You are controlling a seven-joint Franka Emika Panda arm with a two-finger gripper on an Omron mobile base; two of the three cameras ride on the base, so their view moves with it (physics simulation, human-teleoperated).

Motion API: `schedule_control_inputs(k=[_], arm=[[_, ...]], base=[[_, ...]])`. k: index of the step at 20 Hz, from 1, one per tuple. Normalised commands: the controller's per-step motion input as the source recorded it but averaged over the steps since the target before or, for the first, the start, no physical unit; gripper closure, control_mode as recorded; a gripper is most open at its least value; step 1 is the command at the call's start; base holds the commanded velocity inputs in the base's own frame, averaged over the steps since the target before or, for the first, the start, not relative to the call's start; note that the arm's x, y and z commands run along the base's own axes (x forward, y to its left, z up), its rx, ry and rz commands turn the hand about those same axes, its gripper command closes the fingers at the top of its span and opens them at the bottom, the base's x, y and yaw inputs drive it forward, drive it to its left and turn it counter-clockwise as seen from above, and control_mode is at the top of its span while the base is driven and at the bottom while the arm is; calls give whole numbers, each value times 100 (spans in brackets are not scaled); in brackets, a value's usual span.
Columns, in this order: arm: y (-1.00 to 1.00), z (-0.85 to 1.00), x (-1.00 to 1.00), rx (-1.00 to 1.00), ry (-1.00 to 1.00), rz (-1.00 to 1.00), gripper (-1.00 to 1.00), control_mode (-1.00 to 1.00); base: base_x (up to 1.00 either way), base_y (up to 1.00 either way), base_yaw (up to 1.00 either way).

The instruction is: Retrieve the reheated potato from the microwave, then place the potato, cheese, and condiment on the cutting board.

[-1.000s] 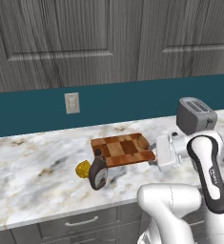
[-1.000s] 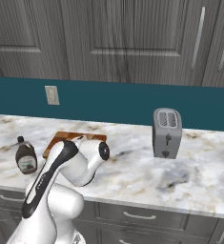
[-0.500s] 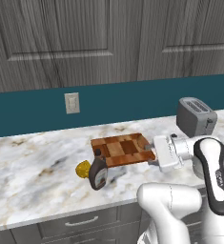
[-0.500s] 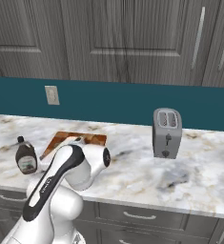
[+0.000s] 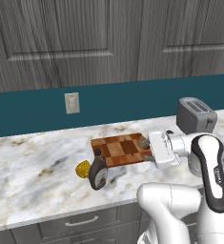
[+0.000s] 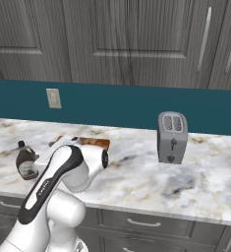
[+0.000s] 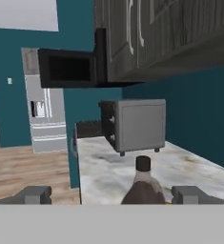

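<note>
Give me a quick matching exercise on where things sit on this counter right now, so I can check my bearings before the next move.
Things:
1. potato
2. cheese
3. condiment
4. toaster

Places:
A. on the counter off the cutting board's left front corner, a yellow lump
B. at the right end of the cutting board, near the gripper
C. standing at the back of the counter, far right of the board
D. upright on the counter just in front of the board, beside the yellow lump

Pairs: 1-B, 2-A, 3-D, 4-C
</note>
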Motion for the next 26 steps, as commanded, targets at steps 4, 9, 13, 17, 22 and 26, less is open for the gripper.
schedule_control_inputs(k=[4, 9, 13, 17, 22, 26], arm=[[46, -17, 3, 0, 0, 0, -100, -100], [34, -29, 24, 0, 4, 1, -100, -100], [26, -45, 39, 0, 2, 5, -100, -100], [29, -47, 27, 0, 0, 5, -100, -100], [27, -54, 26, 0, 0, 4, -100, -100], [29, -50, 18, 0, 0, 2, -100, -100]], base=[[0, 0, 0], [0, 0, 0], [0, 0, 0], [0, 0, 0], [0, 0, 0], [0, 0, 0]])
